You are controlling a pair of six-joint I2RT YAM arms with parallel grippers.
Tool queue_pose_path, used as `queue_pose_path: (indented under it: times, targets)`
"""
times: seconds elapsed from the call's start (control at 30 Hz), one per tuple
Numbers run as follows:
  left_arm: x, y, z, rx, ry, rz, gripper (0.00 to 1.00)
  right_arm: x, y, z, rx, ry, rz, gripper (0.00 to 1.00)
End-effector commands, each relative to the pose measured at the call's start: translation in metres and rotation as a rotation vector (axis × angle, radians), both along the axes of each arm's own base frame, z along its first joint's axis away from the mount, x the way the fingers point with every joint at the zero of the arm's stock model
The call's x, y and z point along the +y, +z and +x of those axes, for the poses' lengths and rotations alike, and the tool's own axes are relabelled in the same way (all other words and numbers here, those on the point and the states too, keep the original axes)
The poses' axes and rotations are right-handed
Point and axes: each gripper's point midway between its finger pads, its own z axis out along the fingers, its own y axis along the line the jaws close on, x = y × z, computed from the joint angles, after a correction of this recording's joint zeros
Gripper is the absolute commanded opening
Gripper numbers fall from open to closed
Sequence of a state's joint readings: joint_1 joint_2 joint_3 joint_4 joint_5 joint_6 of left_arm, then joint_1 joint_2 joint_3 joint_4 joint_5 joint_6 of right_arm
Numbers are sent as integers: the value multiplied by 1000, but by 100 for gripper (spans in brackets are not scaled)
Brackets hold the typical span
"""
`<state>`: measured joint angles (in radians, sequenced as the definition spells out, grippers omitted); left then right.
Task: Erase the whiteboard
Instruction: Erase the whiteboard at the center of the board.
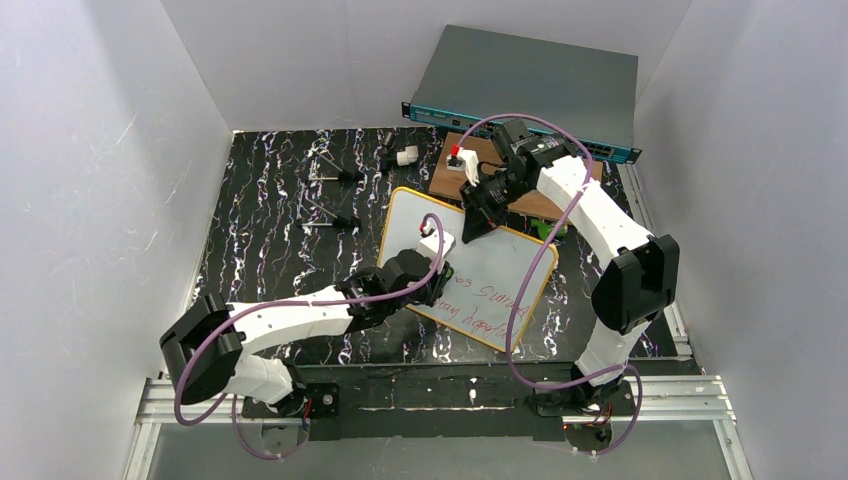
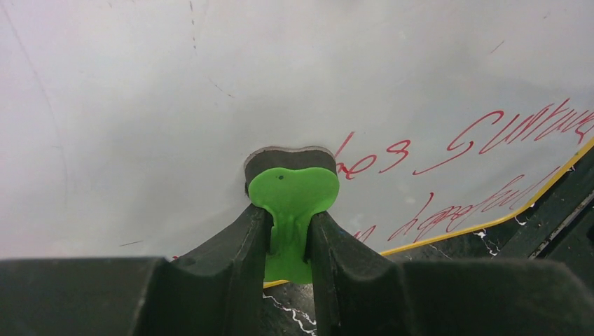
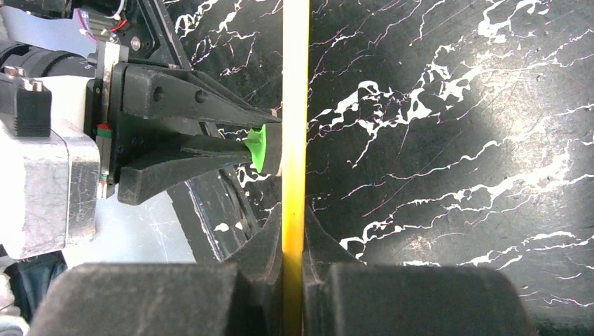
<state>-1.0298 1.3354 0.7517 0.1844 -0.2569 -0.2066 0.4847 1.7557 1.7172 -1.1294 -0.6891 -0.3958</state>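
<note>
White rectangular whiteboard with rounded corners and a thin orange-yellow frame (image 1: 492,262) sits at the middle of the black, white-veined bench (image 1: 270,220), turned at an angle to the bench edges. In the right wrist view it appears edge-on, with bench surface visible on both sides of it. Red handwriting (image 2: 434,147) occupies the part of the board nearest the arm bases. The far part of the board face is blank.

Right fingers (image 3: 265,248) are closed on the yellow frame at the far edge of the whiteboard, one on each face.

Left fingers (image 2: 235,248) are closed on the stem of a green plastic eraser with a dark pad (image 2: 294,189). The pad is pressed against the board face, touching the start of the upper line of handwriting.

Beyond the whiteboard lies a brown wooden board (image 1: 445,180), partly covered by the right arm. Behind that is a grey metal box with a teal front panel (image 1: 530,80). Two small black-handled tools (image 1: 345,175) and a small white cylinder (image 1: 407,157) lie on the bench left of the wooden board, apart from the whiteboard.
</note>
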Motion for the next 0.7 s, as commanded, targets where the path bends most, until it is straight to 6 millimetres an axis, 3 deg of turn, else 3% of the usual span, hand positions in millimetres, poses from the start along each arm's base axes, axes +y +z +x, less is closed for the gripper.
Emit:
queue_pose_path:
  times: [0.0,0.3,0.5,0.67]
  targets:
    - [-7,-7,0,15,2,-39,0,-2,-1,-4,-28,39,-4,1]
    - [4,-53,-25,166,-14,50,0,-2,-2,-4,-25,39,-6,1]
    - [-13,-44,-31,185,-29,30,0,-1,-2,-3,-23,41,-7,1]
    - [-23,-39,-16,169,32,53,0,-2,-2,-4,-25,41,-5,1]
